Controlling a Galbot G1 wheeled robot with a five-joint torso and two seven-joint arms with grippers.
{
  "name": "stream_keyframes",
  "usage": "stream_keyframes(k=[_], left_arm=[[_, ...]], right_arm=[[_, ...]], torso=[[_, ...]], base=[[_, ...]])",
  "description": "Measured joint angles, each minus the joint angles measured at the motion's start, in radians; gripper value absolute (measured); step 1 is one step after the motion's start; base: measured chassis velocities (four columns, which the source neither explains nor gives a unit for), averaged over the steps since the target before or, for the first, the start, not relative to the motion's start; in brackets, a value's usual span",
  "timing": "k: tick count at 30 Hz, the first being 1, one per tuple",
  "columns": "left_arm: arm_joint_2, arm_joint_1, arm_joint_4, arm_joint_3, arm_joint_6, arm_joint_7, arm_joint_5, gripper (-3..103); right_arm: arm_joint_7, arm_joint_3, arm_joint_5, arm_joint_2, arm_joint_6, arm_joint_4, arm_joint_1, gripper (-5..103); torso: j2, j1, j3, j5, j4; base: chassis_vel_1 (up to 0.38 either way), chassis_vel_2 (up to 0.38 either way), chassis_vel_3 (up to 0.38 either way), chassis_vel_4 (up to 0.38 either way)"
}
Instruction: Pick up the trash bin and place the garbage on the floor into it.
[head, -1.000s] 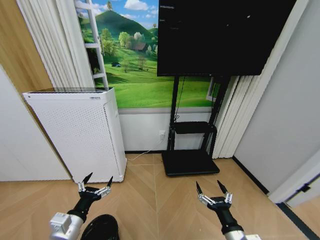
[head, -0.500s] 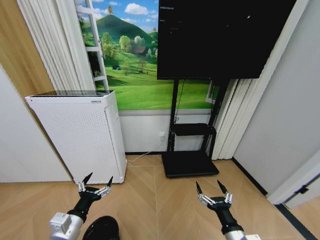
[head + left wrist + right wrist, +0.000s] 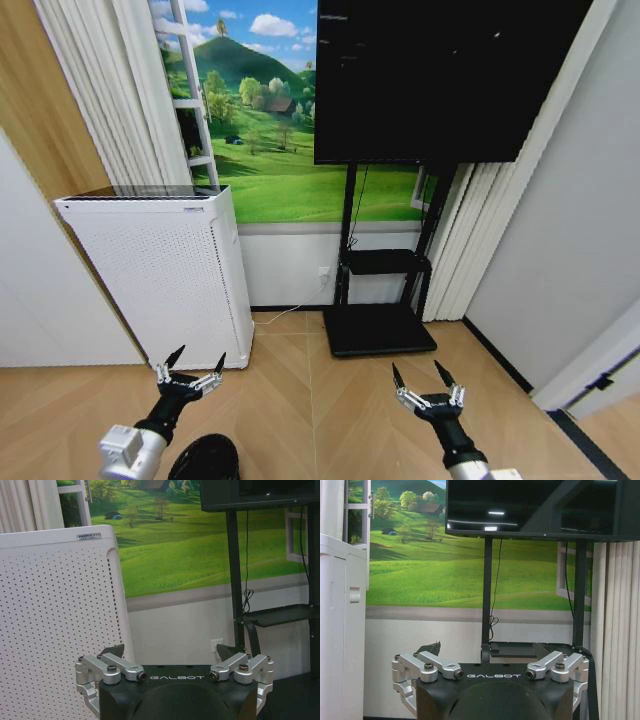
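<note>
Left claw (image 3: 189, 366) and right claw (image 3: 419, 382) held forward, fingers spread.

"GALBOT" stands on the left end effector (image 3: 172, 656) and on the right end effector (image 3: 490, 652).

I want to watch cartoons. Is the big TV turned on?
Off. The TV screen is dark in the head view, and the right wrist view shows only faint reflections on it.
</note>
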Motion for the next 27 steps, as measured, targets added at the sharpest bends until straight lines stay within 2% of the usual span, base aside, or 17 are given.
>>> stream_keyframes(k=[9, 17, 27], left_arm=[[0.0, 0.0, 0.0, 0.0, 0.0, 0.0, 0.0, 100], [0.0, 0.0, 0.0, 0.0, 0.0, 0.0, 0.0, 100], [0.0, 0.0, 0.0, 0.0, 0.0, 0.0, 0.0, 100]], right_arm=[[0.0, 0.0, 0.0, 0.0, 0.0, 0.0, 0.0, 100], [0.0, 0.0, 0.0, 0.0, 0.0, 0.0, 0.0, 100], [0.0, 0.0, 0.0, 0.0, 0.0, 0.0, 0.0, 100]], torso=[[0.039, 0.017, 0.023, 0.0, 0.0], [0.042, 0.018, 0.024, 0.0, 0.0], [0.037, 0.016, 0.021, -0.0005, 0.0]], base=[[0.0, 0.0, 0.0, 0.0], [0.037, -0.039, -0.043, 0.032], [0.172, -0.163, -0.171, 0.178]])
